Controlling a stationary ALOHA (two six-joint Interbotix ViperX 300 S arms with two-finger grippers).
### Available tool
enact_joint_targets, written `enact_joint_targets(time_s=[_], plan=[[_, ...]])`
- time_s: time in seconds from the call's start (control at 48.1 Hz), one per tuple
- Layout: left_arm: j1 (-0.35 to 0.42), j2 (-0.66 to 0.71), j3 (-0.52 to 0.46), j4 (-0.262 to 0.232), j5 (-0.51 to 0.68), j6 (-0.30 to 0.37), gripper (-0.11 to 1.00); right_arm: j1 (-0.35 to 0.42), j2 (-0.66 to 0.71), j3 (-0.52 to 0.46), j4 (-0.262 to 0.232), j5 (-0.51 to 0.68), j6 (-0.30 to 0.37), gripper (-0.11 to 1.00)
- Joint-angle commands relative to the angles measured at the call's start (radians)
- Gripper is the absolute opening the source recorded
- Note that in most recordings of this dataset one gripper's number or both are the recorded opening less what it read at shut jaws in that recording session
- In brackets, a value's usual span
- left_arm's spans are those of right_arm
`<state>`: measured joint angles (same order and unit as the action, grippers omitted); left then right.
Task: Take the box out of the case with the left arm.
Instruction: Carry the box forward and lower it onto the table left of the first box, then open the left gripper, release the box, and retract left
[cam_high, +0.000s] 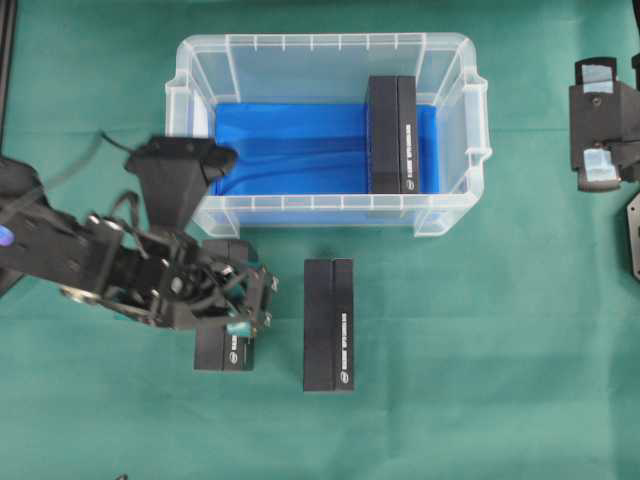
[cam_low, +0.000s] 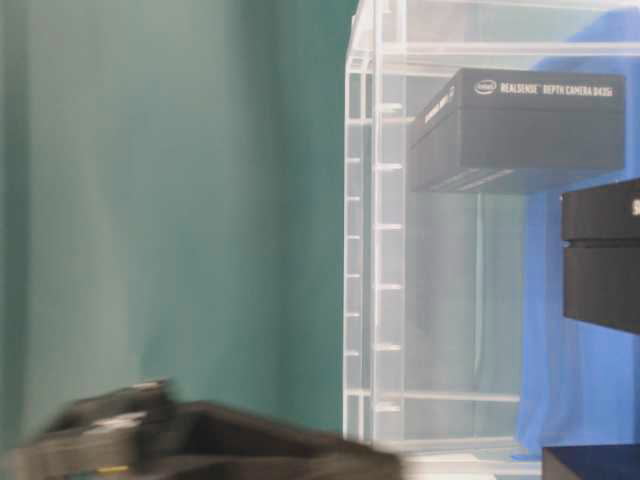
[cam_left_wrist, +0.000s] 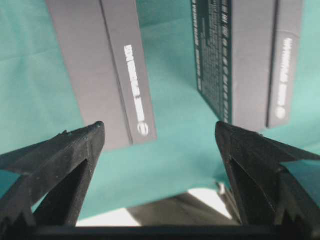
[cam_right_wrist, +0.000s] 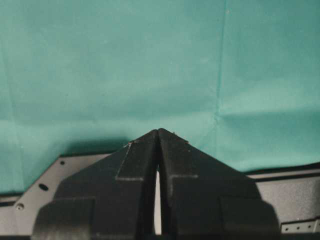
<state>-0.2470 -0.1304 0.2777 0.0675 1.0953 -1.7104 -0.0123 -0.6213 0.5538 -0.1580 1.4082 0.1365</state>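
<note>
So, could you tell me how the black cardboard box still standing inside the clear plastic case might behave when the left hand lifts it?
The black cardboard box looks rigid, with crisp edges, so it should probably hold shape. It stands on a narrow side against the clear plastic case wall, so a nudge may tip it. Its smooth faces might slip.

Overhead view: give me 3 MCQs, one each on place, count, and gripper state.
1. Where does the box still in the case stand?
A. right end
B. left end
C. middle

2. How many black boxes lie out on the green cloth?
A. none
B. one
C. two

3. How does the left gripper stand?
A. shut on a box
B. open, holding nothing
C. shut, empty

Key:
1 A, the boxed depth camera stands near the right wall on the blue sheet.
2 C, a long box and another under the gripper.
3 B, the wrist view shows its fingertips wide apart, nothing between.
</note>
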Motion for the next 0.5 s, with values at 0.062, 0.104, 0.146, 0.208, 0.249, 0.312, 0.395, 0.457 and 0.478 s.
enact_joint_targets(time_s=[0.062,0.104,0.146,0.208,0.249,0.312,0.395,0.457,0.478], plan=[[0.023,-0.058,-0.121,0.000,0.133,0.014,0.97,-0.002,-0.005,-0.011,-0.003,-0.005,-0.002,0.00],[0.026,-0.060,-0.144,0.000,0.153,0.020,0.97,0.000,-0.005,-0.011,-0.003,-0.003,-0.002,0.00],[0.028,-0.058,-0.167,0.000,0.166,0.026,0.97,0.000,-0.005,-0.011,-0.002,-0.003,-0.002,0.00],[0.031,-0.054,-0.193,0.000,0.176,0.038,0.97,0.000,-0.005,-0.011,-0.002,-0.005,-0.002,0.00],[0.031,-0.051,-0.204,0.000,0.176,0.044,0.97,0.000,-0.005,-0.011,-0.002,-0.005,-0.002,0.00],[0.032,-0.043,-0.210,0.000,0.181,0.051,0.97,0.000,-0.005,-0.011,-0.003,-0.005,0.000,0.00],[0.032,-0.043,-0.206,0.000,0.187,0.055,0.97,0.000,-0.005,-0.009,-0.003,-0.005,0.002,0.00],[0.031,-0.051,-0.198,0.000,0.190,0.055,0.97,0.000,-0.005,-0.011,-0.003,-0.003,0.002,0.00],[0.031,-0.054,-0.193,0.000,0.190,0.055,0.97,0.000,-0.005,-0.011,-0.003,-0.005,0.000,0.00]])
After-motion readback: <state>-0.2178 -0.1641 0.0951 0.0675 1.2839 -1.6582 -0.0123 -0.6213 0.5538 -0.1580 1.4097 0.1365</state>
